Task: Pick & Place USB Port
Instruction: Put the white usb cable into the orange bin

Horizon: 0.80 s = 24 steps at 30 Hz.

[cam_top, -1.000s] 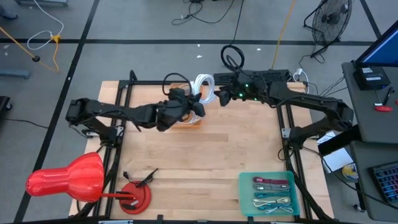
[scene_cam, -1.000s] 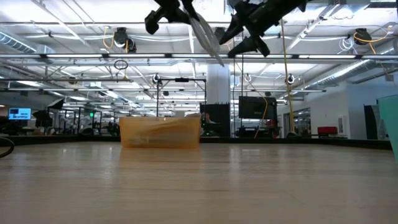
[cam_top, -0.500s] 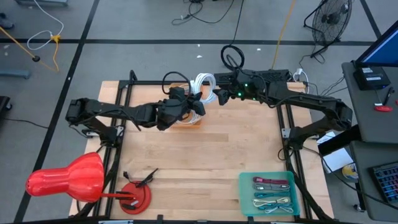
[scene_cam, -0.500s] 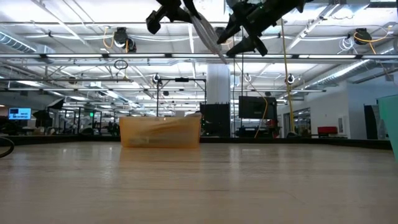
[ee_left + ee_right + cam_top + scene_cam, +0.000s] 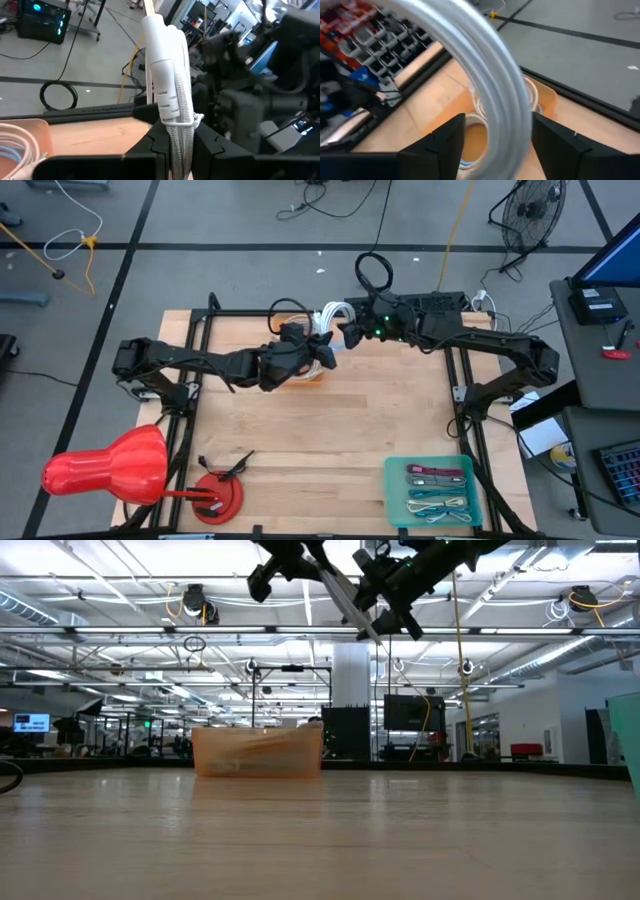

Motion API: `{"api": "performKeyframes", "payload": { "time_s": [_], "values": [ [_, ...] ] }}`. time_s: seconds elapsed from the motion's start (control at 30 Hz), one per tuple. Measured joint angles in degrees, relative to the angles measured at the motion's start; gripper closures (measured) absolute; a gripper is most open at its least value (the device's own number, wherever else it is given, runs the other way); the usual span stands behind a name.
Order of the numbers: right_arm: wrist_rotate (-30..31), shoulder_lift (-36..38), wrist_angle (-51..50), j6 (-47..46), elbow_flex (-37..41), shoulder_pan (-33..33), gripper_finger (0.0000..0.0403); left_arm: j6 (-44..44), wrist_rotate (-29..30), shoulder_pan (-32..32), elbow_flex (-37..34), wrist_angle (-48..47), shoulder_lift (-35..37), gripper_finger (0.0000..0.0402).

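Observation:
A white braided USB cable (image 5: 333,313) with white plugs (image 5: 162,65) is held up in the air over the far middle of the table. My left gripper (image 5: 318,352) is shut on it, above an orange bin (image 5: 303,376) that stands on the table and holds more coiled cable (image 5: 482,117). My right gripper (image 5: 348,332) is open just beyond it. A loop of the cable (image 5: 502,100) passes between its two fingers (image 5: 445,145). In the low view the cable (image 5: 345,595) slants down from my left gripper toward my right gripper (image 5: 385,605). My left gripper pinches the bundled braided strands (image 5: 175,137) between its two fingers, just below the plugs. The plugs stand up past the fingertips. The cable is lifted clear of the table and the bin. My right gripper has the loop between its fingers; I cannot tell whether they touch it.
A teal tray (image 5: 391,500) with several cables lies at the near right. A red bulb-shaped object (image 5: 105,465) and a red disc (image 5: 216,496) lie at the near left. The bin also shows in the low view (image 5: 258,752). Bare wood lies in the middle.
My left gripper has carried the cable a little toward the table's right edge, toward my right gripper. My right gripper has moved toward the table's left edge, onto the cable's loops, which now show partly under it.

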<state>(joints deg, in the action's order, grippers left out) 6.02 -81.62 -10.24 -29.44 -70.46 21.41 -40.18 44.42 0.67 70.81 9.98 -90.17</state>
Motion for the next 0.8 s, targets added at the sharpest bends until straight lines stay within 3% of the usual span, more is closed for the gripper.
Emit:
{"api": "performKeyframes", "payload": {
  "time_s": [0.17,0.43,0.67,0.8],
  "values": [
    [1.4,-0.1,-1.6,0.0,0.0,0.0,0.0246,-0.1,-0.2,0.0,0.0,-0.2,0.0,0.0363],
    [-0.2,0.0,-0.9,1.5,0.0,0.0,0.0384,-2.4,-3.0,0.3,0.0,-1.5,0.0,0.0363],
    [0.4,0.7,-3.5,3.4,-0.1,-0.1,0.0392,-7.3,-4.1,1.1,0.0,-10.4,3.2,0.0318],
    [6.0,2.3,-10.6,5.9,-1.0,-0.2,0.0395,-13.2,-2.6,1.3,0.0,-19.5,6.1,0.0317]
  ]
}}
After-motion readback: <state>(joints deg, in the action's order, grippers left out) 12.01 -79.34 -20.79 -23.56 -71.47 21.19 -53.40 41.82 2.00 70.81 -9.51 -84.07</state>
